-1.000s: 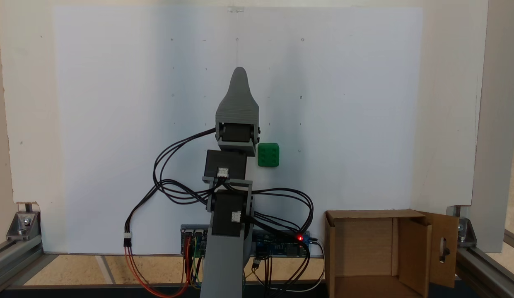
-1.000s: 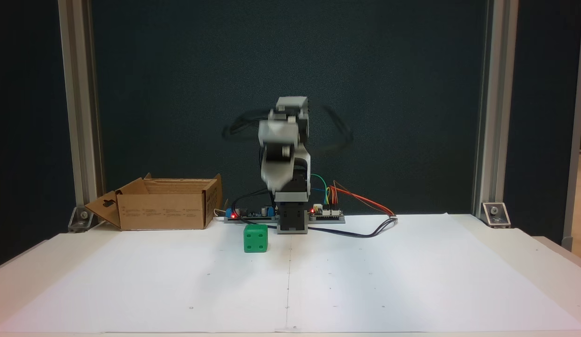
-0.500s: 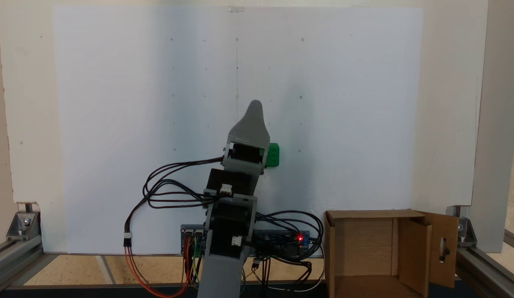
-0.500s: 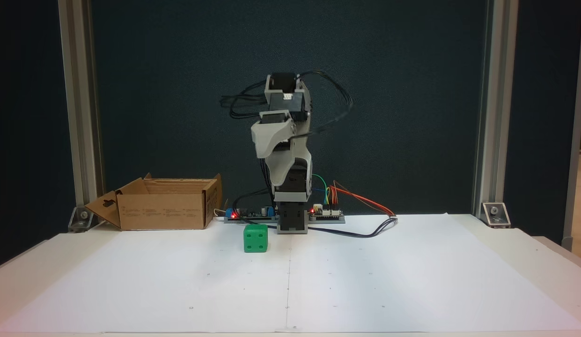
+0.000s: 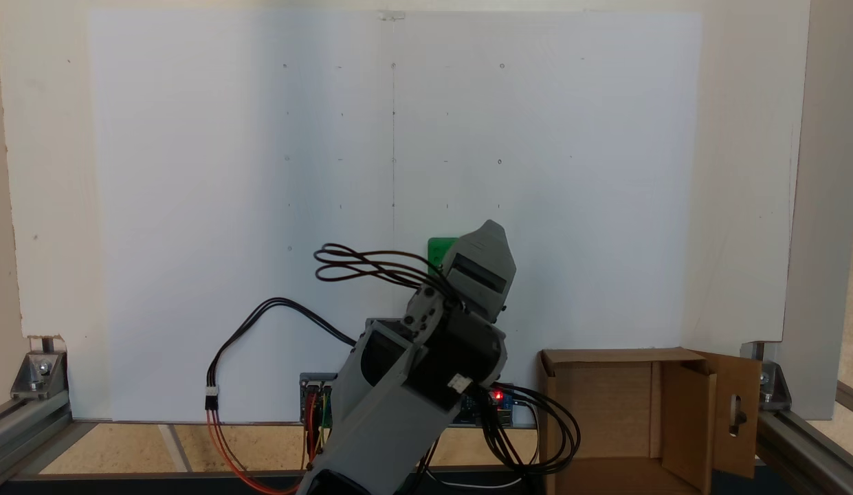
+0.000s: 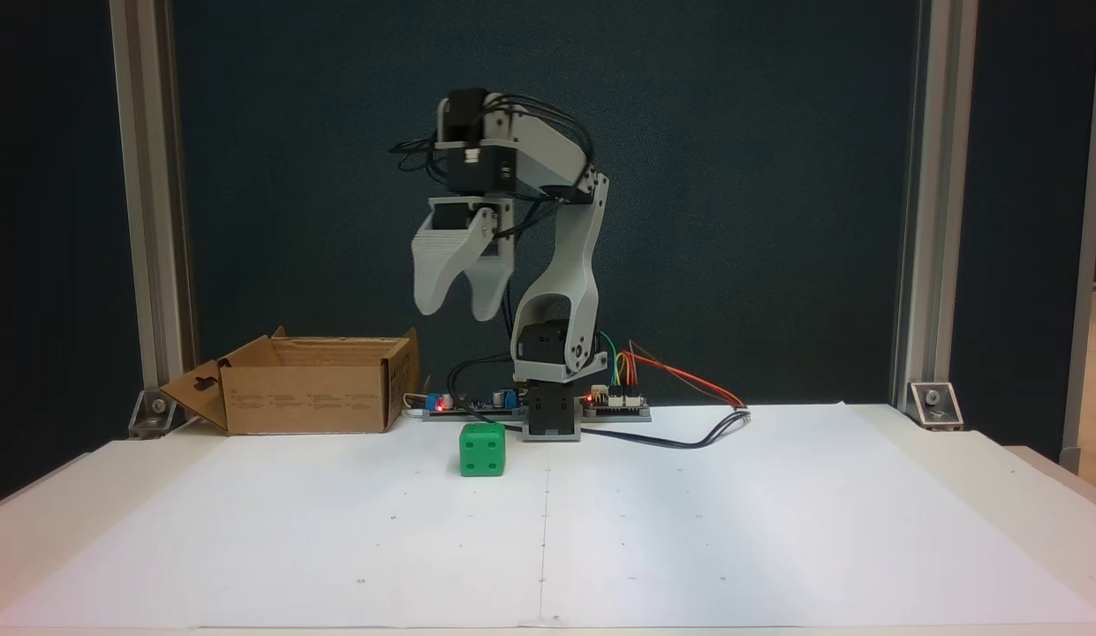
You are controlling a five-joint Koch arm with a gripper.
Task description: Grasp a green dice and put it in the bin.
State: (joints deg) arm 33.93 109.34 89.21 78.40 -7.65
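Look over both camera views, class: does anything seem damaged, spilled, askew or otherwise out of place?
Nothing stands out. The green dice sits flat on the white paper, the cardboard bin stands upright with its flaps open, and the gripper hangs above the dice, jaws apart and empty.

Green dice half hidden behind the arm; box and arm cut by the frame edge.

In a fixed view the green dice shows just its top-left corner past the tool, whose jaws lie one behind the other there, so their spread cannot be read. The bin is cut off by the bottom edge, its floor partly out of frame, and the arm's base leaves that same edge. The controller board near the desk's rear edge is mostly covered by the arm and black cables. From the opposite side, the printed text on the bin's wall is too small to read.
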